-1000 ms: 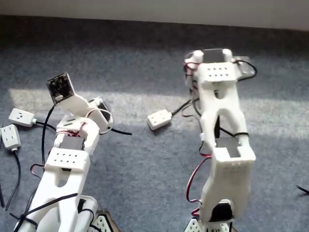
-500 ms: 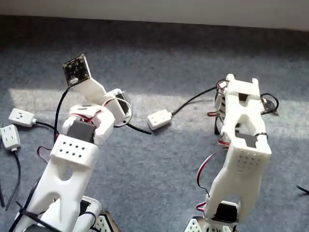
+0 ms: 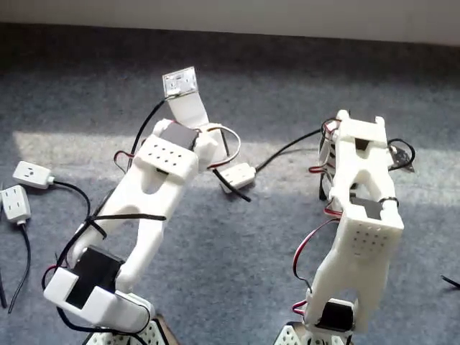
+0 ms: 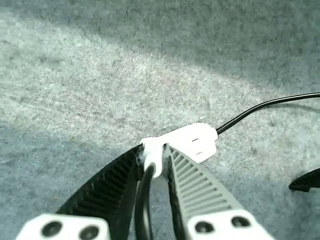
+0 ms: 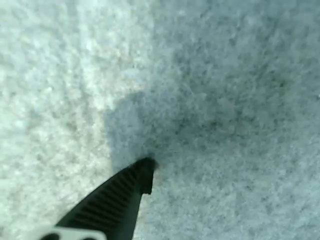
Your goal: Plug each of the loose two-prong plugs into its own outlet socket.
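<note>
One white plug (image 4: pixel 151 162) is pinched tight between the fingers (image 4: pixel 192 182) of my left gripper (image 4: pixel 154 149), its black cord (image 4: pixel 144 210) running back between the jaws. The plug's head touches the near end of the middle outlet socket (image 4: pixel 196 141), which lies flat on the grey carpet (image 4: pixel 75 85). The socket's slots face up and its own lead (image 4: pixel 265 105) runs away from me.

Half a second ago my left arm (image 3: pixel 154 187) reached forward, its gripper just left of this socket. It has since swung across and stretched out until its wrist sits right at it. The socket has not shifted. My right arm (image 3: pixel 359 215) pulled back a second ago and has kept its place since.

Two other sockets (image 3: pixel 31 174) lie near each other, well apart to the left.

I cannot see the prongs, so I cannot tell whether they are in. From above, my wrist covers the plug. My right gripper (image 5: pixel 140 182) hangs just over the carpet, and I cannot tell whether it is open or closed. A dark shape (image 4: pixel 306 181) is cut off at the edge of the left wrist view.
</note>
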{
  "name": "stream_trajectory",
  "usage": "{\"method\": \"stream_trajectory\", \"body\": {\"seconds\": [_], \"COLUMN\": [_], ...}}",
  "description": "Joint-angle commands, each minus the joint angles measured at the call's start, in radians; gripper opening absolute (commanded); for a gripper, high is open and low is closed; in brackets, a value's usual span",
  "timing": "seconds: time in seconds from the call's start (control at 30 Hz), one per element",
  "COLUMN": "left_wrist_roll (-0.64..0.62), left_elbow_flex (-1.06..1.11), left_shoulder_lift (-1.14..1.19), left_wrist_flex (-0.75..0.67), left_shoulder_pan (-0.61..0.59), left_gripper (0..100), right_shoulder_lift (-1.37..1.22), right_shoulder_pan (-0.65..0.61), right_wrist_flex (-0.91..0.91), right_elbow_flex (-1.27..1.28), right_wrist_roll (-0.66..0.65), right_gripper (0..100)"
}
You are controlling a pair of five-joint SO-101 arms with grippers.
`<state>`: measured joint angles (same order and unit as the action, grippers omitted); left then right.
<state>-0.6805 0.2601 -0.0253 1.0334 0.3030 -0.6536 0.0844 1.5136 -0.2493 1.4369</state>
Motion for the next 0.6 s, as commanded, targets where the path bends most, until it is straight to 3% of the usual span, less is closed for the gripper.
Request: {"method": "stream_trajectory", "body": {"seconds": [0.0, 0.13, 0.4, 0.57], "left_wrist_roll": [-0.087, -0.150, -0.195, -0.281], "left_elbow_flex": [-0.044, -0.002, 0.217, 0.239], "left_shoulder_lift": [-0.087, -0.217, -0.272, -0.272], "left_wrist_flex": [0.095, 0.146, -0.092, -0.120], "left_shoulder_pan": [0.005, 0.008, 0.091, 0.090], "left_gripper": [1, 1, 1, 1], "right_shoulder_lift": [-0.007, -0.008, -0.010, -0.010], "right_shoulder_pan": [0.012, 0.004, 0.004, 0.004], "right_wrist_flex": [-0.039, -0.039, -0.039, -0.067], "right_elbow_flex": [-0.024, -0.024, -0.024, -0.018], "right_wrist_roll": [0.118, 0.118, 0.117, 0.114], "right_gripper": [61.6, 61.6, 61.6, 61.6]}}
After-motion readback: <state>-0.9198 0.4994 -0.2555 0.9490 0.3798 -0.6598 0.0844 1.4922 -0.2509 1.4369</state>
